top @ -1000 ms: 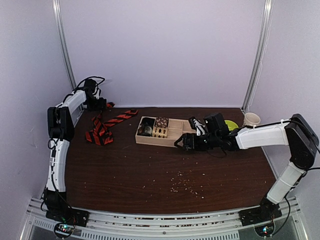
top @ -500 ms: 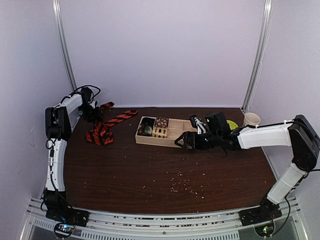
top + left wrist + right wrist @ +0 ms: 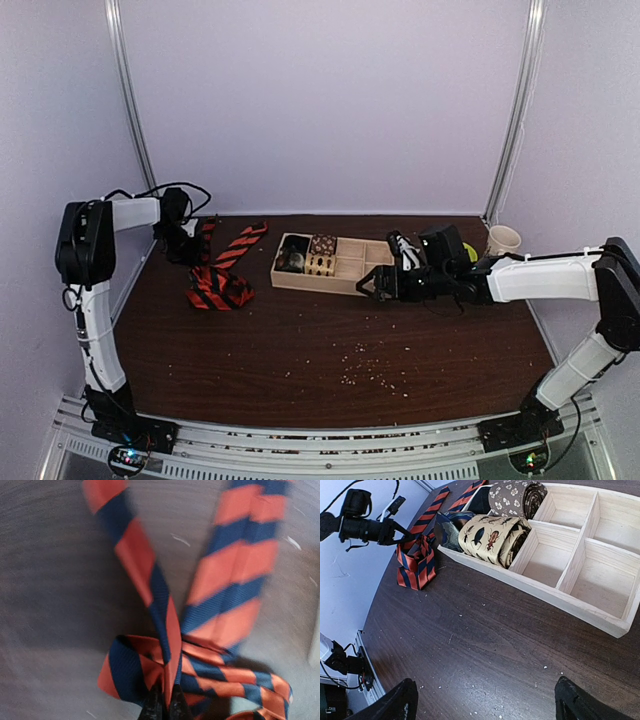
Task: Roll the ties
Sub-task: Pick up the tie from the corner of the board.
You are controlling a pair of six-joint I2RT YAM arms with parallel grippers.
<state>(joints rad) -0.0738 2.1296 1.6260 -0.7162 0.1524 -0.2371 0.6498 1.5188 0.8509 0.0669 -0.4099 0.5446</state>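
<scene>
The left fingers (image 3: 154, 711) pinch tight on a strip of the tie (image 3: 222, 287), bunched at the upper left of the table (image 3: 300, 350), likely to draw an end out for rolling. The right fingers (image 3: 402, 700) gape wide, empty, near the tray (image 3: 545, 597).

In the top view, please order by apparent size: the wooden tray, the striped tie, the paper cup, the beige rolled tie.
1. wooden tray
2. striped tie, bunched
3. paper cup and beige rolled tie look about alike there; I would not rank them.
</scene>
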